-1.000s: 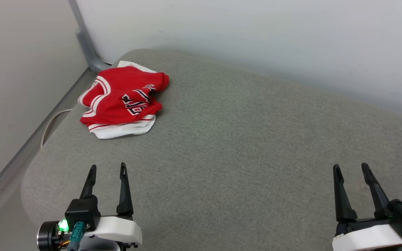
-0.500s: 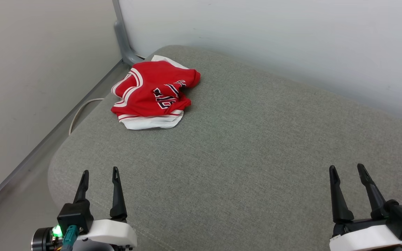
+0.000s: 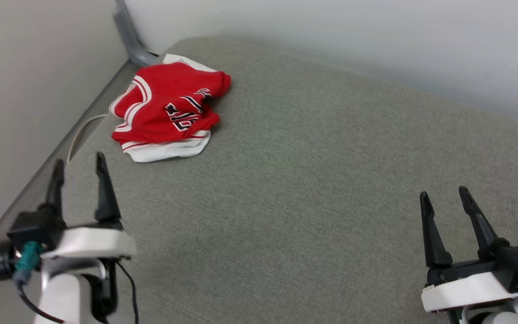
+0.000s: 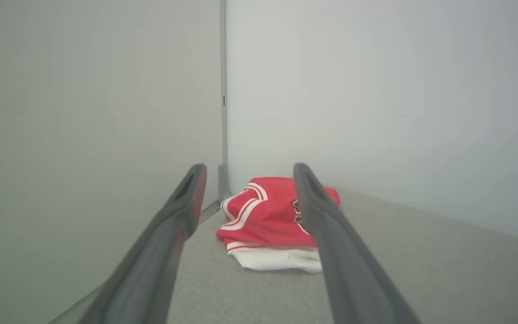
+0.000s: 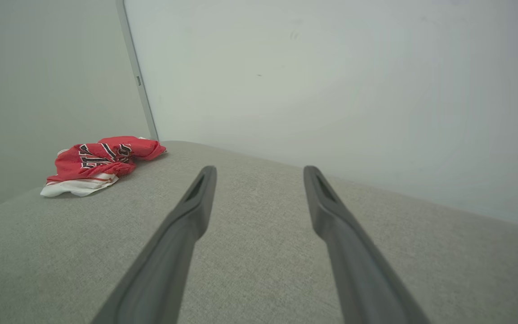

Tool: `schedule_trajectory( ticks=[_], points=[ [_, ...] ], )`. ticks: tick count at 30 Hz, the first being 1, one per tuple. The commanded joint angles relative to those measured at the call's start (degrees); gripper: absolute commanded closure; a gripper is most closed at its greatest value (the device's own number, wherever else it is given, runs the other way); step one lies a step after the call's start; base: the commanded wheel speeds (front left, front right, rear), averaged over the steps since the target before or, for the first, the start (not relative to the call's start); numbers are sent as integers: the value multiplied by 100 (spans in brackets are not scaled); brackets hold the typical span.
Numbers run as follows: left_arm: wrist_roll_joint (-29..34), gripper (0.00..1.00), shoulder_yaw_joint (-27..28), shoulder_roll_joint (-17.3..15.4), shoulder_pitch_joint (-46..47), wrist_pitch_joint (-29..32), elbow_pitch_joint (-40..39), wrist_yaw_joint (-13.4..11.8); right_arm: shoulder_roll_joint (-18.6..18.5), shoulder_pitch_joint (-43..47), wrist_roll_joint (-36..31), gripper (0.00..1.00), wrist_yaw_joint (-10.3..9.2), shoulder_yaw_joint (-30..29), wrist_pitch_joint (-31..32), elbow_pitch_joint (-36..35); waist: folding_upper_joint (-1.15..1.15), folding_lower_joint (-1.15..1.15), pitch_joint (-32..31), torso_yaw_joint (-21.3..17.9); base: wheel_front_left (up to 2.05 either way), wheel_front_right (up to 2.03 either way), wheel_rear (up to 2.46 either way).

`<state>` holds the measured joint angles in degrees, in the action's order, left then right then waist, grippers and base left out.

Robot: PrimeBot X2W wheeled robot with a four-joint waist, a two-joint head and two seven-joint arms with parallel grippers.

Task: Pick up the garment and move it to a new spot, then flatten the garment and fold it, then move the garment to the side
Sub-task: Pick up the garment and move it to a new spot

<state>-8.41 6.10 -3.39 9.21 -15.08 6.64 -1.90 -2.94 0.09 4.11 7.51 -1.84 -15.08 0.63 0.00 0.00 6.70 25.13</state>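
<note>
One garment (image 3: 167, 112) bunched at the far left corner; both claws open

1. Position of the garment. It lies crumpled in a loose heap on the grey cushion (image 3: 308, 180), at the far left corner. Red fabric with red-and-white striped trim forms the top of the heap. A white part protrudes from beneath it on the near side. Black, white-outlined lettering shows on the upper folds, too creased to read. The heap is neither flattened nor folded.

2. Surroundings. A grey metal post (image 3: 126, 31) rises just behind the heap, where two pale walls meet. A white cable (image 3: 77, 137) curves beside the cushion edge, just left of the heap.

3. The left gripper (image 3: 80, 159) is at the left edge of the cushion, on the near side of the garment and apart from it. Its two dark fingers stand apart with nothing between them. In the left wrist view they point toward the heap, which shows beyond their tips.

4. The right gripper (image 3: 443, 193) is over the near right part of the cushion, well apart from the garment. Its fingers are likewise spread and hold nothing. In the right wrist view the heap lies far off to the left of the fingers
</note>
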Motion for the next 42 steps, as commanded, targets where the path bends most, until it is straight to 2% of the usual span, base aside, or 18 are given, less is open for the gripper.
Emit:
schedule_trajectory(
  ticks=[1, 11, 17, 20, 25, 32, 38, 42],
  points=[
    [10, 0, 109, -97, 240, -14, -66, 68, 11, -115, -78, 0, -4, 14, -14, -36, 0, 0, 333, -262, 0, 0, 0],
    [-236, 0, 1063, -684, 2078, -13, 232, 678, 10, -698, -662, 0, -4, -120, -14, -439, 0, 0, 1526, -852, 0, 0, 0],
    [-694, 0, 1035, -1286, 3002, 149, 1222, 889, 10, -907, -874, 0, -4, -258, -14, -735, 0, 0, 2054, -1023, 0, 0, 0],
    [-1052, 0, 819, -1653, 3376, 684, 1776, 924, 8, -961, -950, 0, -4, -284, -14, -876, 0, 0, 2231, -1078, 0, 0, 0],
    [-2044, 0, 79, -2250, 3766, 2058, 2379, 924, -50, -1002, -1021, 0, -4, -328, -14, -1074, 0, 0, 2472, -1139, 0, 0, 0],
    [-3343, 0, -669, -2925, 3973, 3893, 2770, 926, -140, -1100, -1082, 0, -4, -347, -14, -1249, 0, 0, 2751, -1200, 0, 0, 0],
    [-3963, 0, -1172, -3180, 3967, 4935, 3161, 927, -156, -1153, -1100, 0, -4, -344, -14, -1292, 0, 0, 2934, -1262, 0, 0, 0],
    [-4000, 0, -1648, -3105, 3853, 5348, 3501, 927, -162, -1192, -1106, 0, -4, -321, -14, -1297, 0, 0, 3032, -1321, 0, 0, 0]
  ],
)
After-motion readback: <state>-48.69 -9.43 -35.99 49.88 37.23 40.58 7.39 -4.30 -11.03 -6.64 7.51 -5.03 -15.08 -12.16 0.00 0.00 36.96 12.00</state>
